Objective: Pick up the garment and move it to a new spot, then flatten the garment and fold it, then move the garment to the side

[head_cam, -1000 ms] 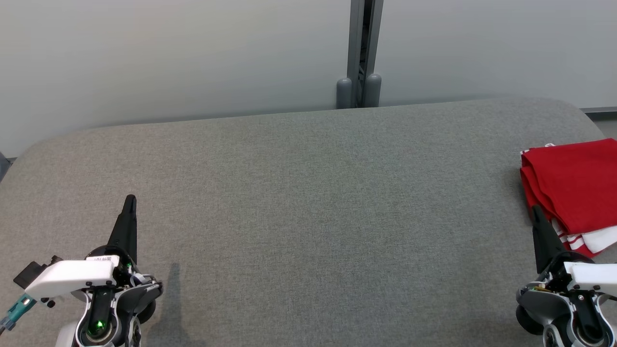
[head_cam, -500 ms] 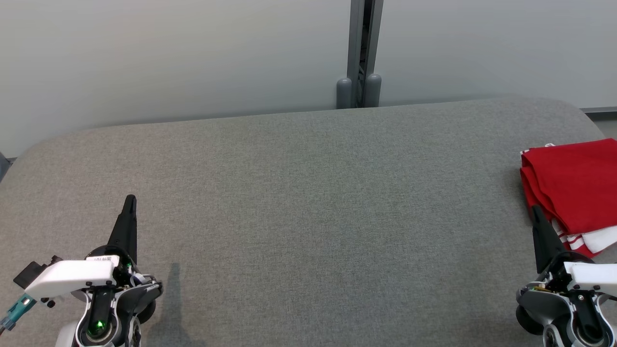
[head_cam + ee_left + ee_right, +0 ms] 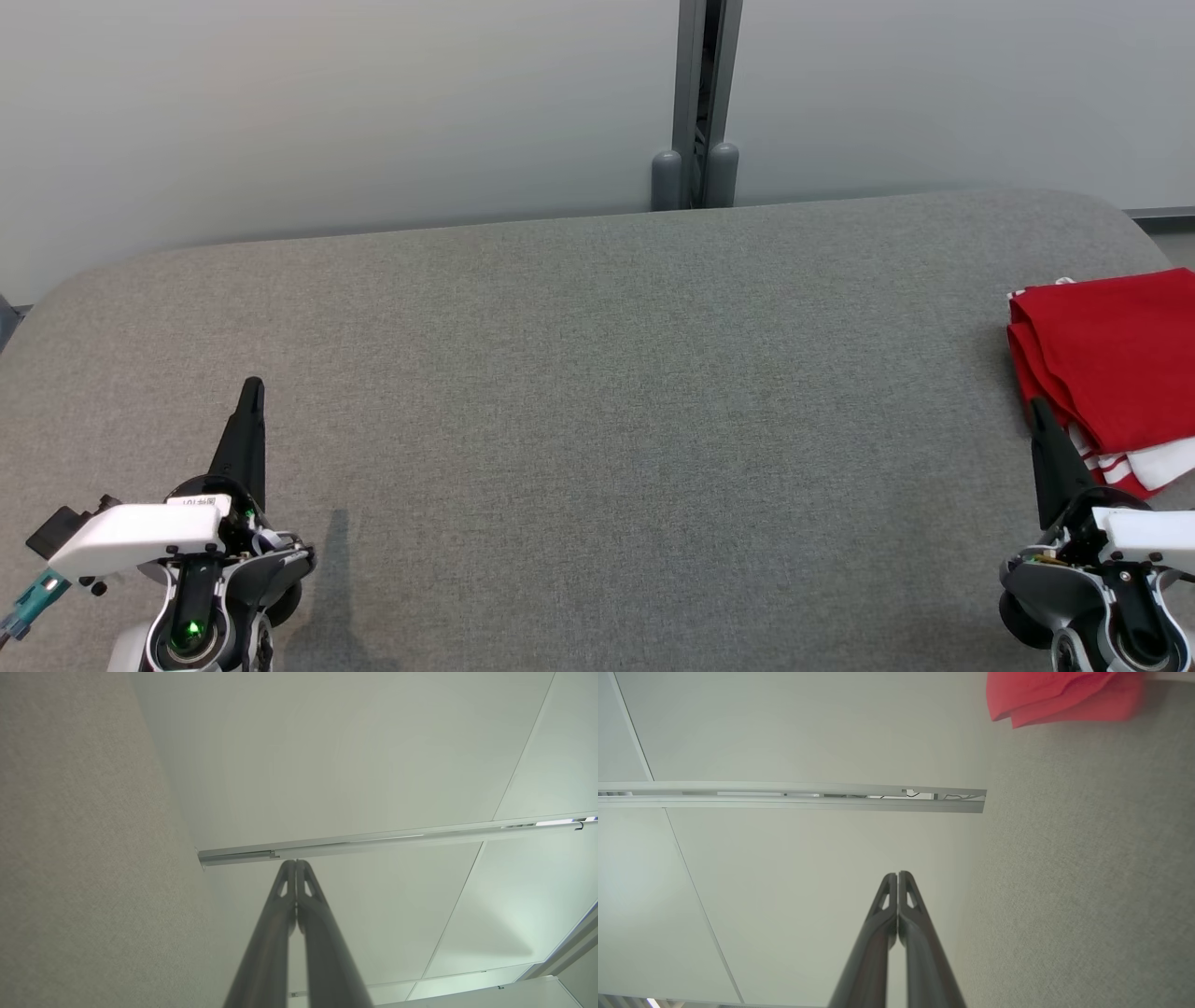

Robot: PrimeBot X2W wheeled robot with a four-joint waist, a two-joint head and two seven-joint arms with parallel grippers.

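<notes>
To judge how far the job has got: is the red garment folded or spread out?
Folded: the red garment lies in stacked layers, edges showing, on the grey surface.

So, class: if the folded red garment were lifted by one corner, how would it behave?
Probably floppy: the garment lies in soft layered folds, so it would likely unfold and droop. It looks thin, so likely light. Pushed, it may bunch on the textured grey surface rather than slide.
</notes>
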